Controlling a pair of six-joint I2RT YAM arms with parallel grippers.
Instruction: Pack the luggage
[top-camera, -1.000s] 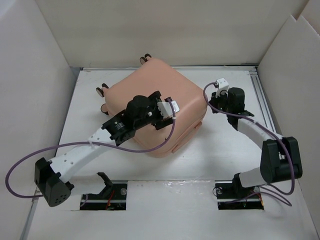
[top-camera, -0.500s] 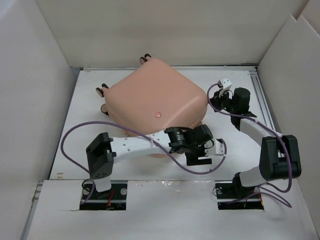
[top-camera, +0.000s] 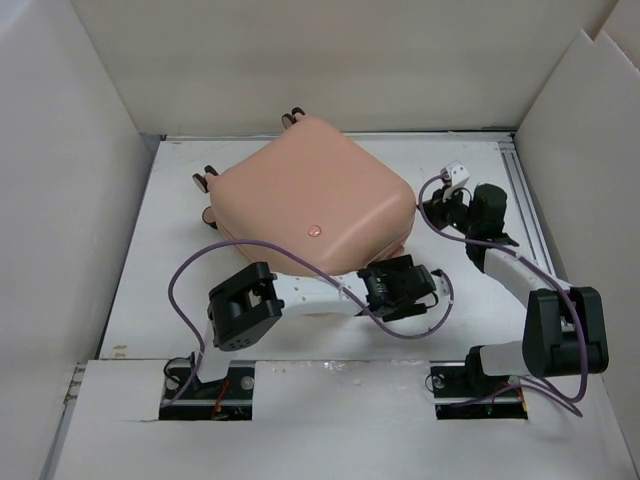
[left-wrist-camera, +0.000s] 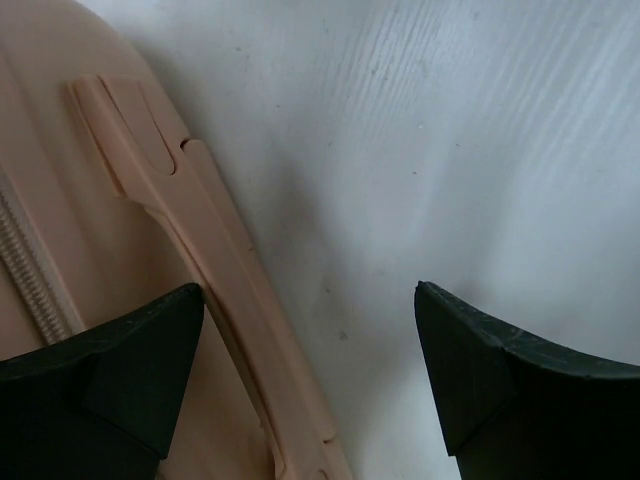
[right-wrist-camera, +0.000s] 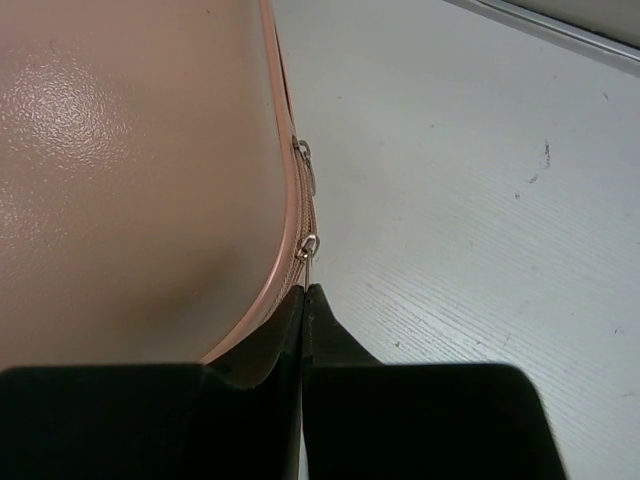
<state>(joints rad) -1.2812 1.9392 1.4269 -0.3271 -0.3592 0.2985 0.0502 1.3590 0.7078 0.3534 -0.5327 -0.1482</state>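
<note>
The luggage (top-camera: 310, 200) is a pale pink hard-shell suitcase lying closed and flat at the table's middle back, wheels toward the far left. My left gripper (top-camera: 398, 280) is open and low at its near right corner. In the left wrist view (left-wrist-camera: 310, 340) its jaws straddle the pink side handle (left-wrist-camera: 200, 270) and bare table. My right gripper (top-camera: 428, 210) sits at the suitcase's right edge. In the right wrist view (right-wrist-camera: 303, 292) it is shut on a thin metal zipper pull (right-wrist-camera: 309, 245) on the shell's seam (right-wrist-camera: 130, 150). A second slider (right-wrist-camera: 305, 160) sits just beyond.
White walls enclose the table (top-camera: 450, 330) on the left, back and right. A metal rail (top-camera: 525, 190) runs along the right side. Purple cables loop from both arms, the left one (top-camera: 190, 270) over the table before the suitcase.
My left arm has swung off the top of the suitcase, round to its near right corner. My right gripper has stayed in place at the suitcase's edge.
</note>
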